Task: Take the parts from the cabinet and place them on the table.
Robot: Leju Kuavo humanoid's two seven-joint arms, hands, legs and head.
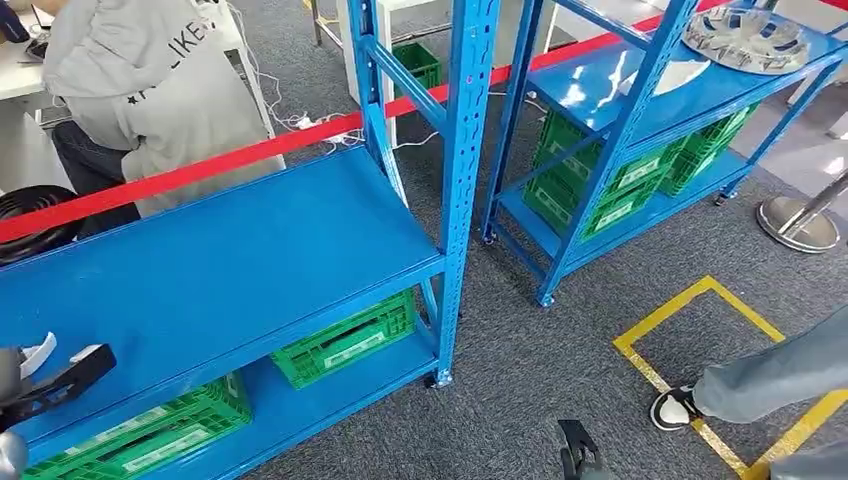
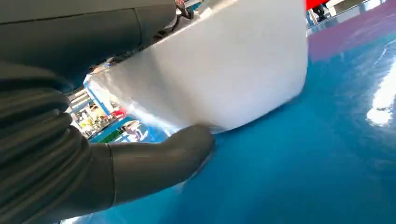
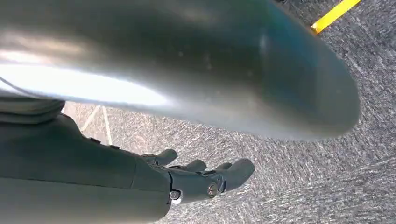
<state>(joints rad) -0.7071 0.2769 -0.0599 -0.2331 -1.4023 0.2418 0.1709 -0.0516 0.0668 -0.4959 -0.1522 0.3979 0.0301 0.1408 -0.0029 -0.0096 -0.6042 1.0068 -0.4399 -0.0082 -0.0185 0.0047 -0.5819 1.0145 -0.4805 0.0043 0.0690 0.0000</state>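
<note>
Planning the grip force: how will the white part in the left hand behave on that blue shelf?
The white part looks stiff, keeping crisp edges under the left hand. Its smooth face and the glossy blue shelf suggest it may slide. It seems thin-walled, so probably light.

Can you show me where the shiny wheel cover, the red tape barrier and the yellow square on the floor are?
wheel cover (image 1: 745,38), head view, on its silver face.
red tape barrier (image 1: 200,170), head view, mid-strip beside the seated person.
yellow floor square (image 1: 690,297), head view, on its upper-left line.

Right hand hangs over grey carpet (yellow tape beyond), fingers seemingly empty.
</note>
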